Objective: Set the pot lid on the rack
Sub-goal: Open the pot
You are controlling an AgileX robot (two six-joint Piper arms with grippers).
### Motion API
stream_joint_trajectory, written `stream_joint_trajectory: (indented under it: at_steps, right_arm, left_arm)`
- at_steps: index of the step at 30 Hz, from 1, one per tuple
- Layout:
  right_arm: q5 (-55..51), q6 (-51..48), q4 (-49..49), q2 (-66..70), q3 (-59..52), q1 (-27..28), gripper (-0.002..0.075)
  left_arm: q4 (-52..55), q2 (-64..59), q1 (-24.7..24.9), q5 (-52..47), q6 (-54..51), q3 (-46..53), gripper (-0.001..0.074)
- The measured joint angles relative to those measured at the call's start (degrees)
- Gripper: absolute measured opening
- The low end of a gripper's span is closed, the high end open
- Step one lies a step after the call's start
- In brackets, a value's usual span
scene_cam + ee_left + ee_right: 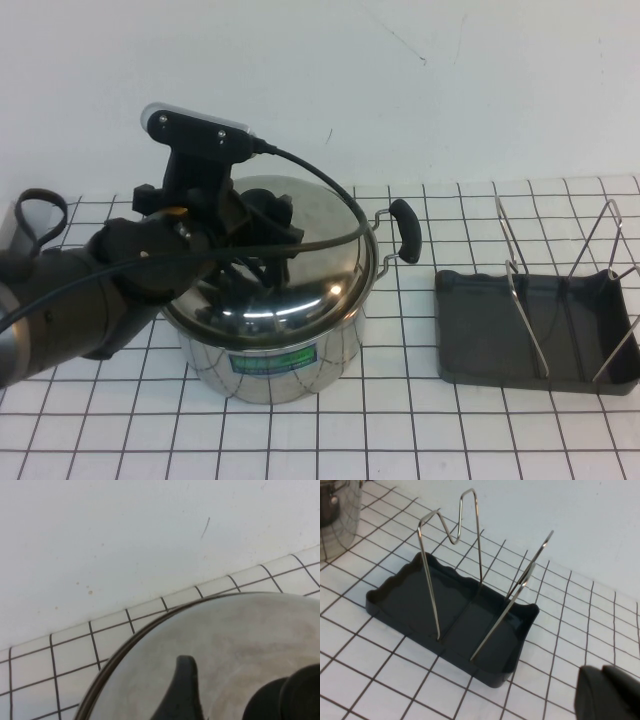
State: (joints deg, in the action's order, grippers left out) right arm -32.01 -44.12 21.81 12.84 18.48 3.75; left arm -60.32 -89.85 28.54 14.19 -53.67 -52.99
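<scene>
Steel pot lid (300, 270), left gripper (262, 235) fingers spread above, right gripper (607, 692) shut.

Pot lid (300, 255): shiny silver steel, mirror-like, with dark reflections of the arm; in the left wrist view it reads dull grey-silver with a dark rim line.
Pot (275, 360): silver steel body, green label with pale lettering; side handle (404, 230) black on bare metal brackets.
Rack (450, 625): dark grey tray, silver wire loops.
Table (400, 430): white, thin dark grid lines forming squares.
Wall (450, 80): plain white, a few faint marks.
Left gripper (262, 238): black, with a white-topped camera housing.
Right gripper (609, 694): black.
</scene>
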Motion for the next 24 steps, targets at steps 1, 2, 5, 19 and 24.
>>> stream_joint_trajectory:
  at_steps: [1,2,5,19,24]
  right_arm:
    - [0.00,0.00,0.00,0.00,0.00,0.00,-0.0002]
    - [0.00,0.00,0.00,0.00,0.00,0.00,-0.0003]
    - [0.00,0.00,0.00,0.00,0.00,0.00,-0.0003]
    - [0.00,0.00,0.00,0.00,0.00,0.00,-0.0003]
    - [0.00,0.00,0.00,0.00,0.00,0.00,-0.0003]
  left_arm:
    - [0.09,-0.52,0.00,0.10,0.03,-0.42,0.0584]
    - [0.09,-0.98,0.00,0.37,0.13,-0.73,0.0584]
    - [0.12,-1.86,0.09,0.91,0.25,-1.30,0.0559]
    - [-1.23,-1.42,0.22,3.75,0.49,-1.28,0.0320]
    - [-1.82,1.80,0.10,4.20,0.05,-0.30,0.0318]
